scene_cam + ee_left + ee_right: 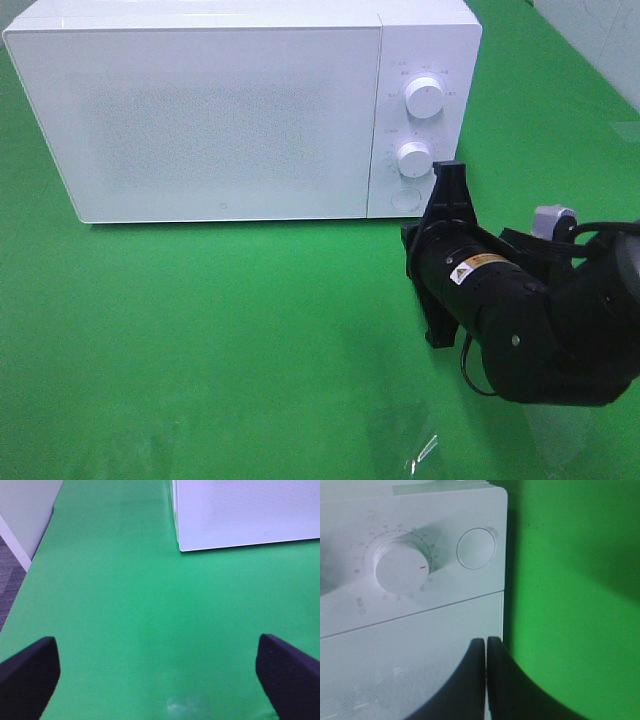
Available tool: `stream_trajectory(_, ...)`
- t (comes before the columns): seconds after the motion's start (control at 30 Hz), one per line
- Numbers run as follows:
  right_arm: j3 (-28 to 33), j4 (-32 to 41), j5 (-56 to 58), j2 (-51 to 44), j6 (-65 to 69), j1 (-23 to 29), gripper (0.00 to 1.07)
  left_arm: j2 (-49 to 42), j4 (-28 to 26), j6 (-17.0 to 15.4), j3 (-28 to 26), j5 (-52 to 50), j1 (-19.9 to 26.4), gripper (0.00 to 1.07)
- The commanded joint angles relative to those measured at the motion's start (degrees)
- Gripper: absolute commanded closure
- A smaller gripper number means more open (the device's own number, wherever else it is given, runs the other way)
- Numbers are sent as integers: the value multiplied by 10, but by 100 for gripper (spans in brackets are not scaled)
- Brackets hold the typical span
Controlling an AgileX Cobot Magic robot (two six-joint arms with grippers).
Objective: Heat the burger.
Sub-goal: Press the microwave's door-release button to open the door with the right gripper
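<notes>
The white box-shaped microwave oven (220,120) is standing on the green cloth-covered counter (200,340) with its door lying shut. Its control panel is carrying an upper white round knob (424,97), a lower white round knob (413,158) and a white round push button (404,199).

The right fingers (450,190) are pointing at the control panel, just beside the lower knob and the push button; whether they are touching the panel cannot be told. In the right wrist view these black fingers (470,680) are pressing flat against each other, clenched on nothing.

The left fingers (30,672) are standing spread wide apart, released, and are hovering over bare counter near the oven's front corner (240,510).

The burger is showing in none of the views, so its location cannot be told.
</notes>
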Motion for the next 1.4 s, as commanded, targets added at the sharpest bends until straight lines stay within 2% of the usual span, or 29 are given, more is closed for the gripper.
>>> stream_trajectory(0.03, -32, -3, 31, 7, -7, -36, 107, -10, -4, -1, 1, -7, 2, 7)
stream_trajectory(0.13, -37, -9, 34, 9, -13, -45, 107, -10, -4, -1, 1, -7, 2, 7)
stream_trajectory(0.17, -60, -13, 56, 18, -41, -67, 107, -10, -4, -1, 1, -7, 2, 7)
stream_trajectory(0.47, -109, -13, 76, 44, -56, -103, 107, -10, -4, -1, 1, -7, 2, 7)
stream_trajectory(1.0, -191, -27, 112, 104, -56, -128, 107, -10, -4, -1, 1, -7, 2, 7)
stream_trajectory(1.4, -217, -24, 95, 129, -60, -141, 107, -10, -4, -1, 1, -7, 2, 7)
